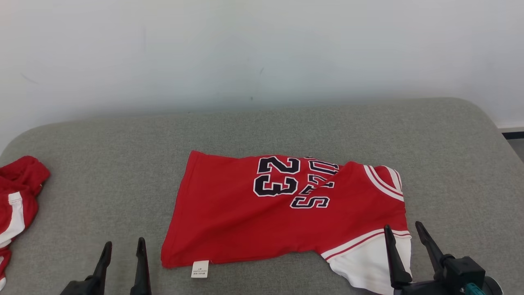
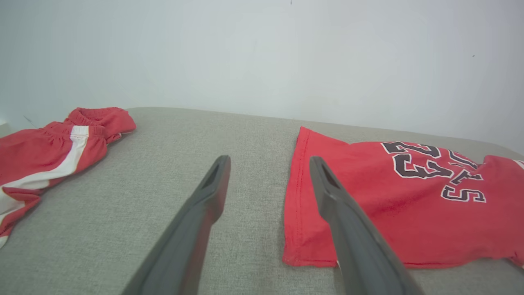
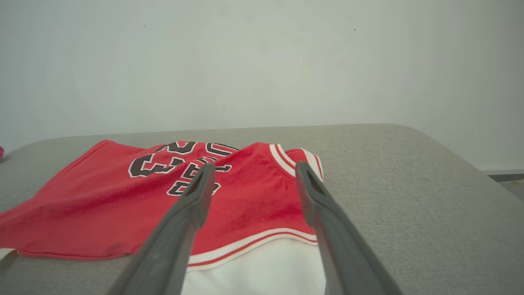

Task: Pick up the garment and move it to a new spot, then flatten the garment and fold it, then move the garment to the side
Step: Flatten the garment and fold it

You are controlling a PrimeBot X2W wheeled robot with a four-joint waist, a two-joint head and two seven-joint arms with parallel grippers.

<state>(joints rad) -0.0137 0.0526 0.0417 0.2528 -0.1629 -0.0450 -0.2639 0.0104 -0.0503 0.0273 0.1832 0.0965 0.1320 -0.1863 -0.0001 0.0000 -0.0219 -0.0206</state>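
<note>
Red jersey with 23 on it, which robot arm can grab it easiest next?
Right, probably. The open right claw hangs over the white-trimmed end of the jersey; the open left claw is over bare grey padding beside its hem.

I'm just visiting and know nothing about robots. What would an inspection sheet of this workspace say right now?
Surface: grey fabric-covered pad with rounded corners.
Job's things: red jersey numbered 23, lying mid-surface, partly folded over; white tag at its near left corner.
Clutter: red shorts with a white stripe, crumpled at the left edge.
Grippers: left gripper open, empty, beside the jersey's left end; right gripper open, empty, at its white end.
Cables: nothing seen.
Surroundings: plain pale wall behind.
</note>
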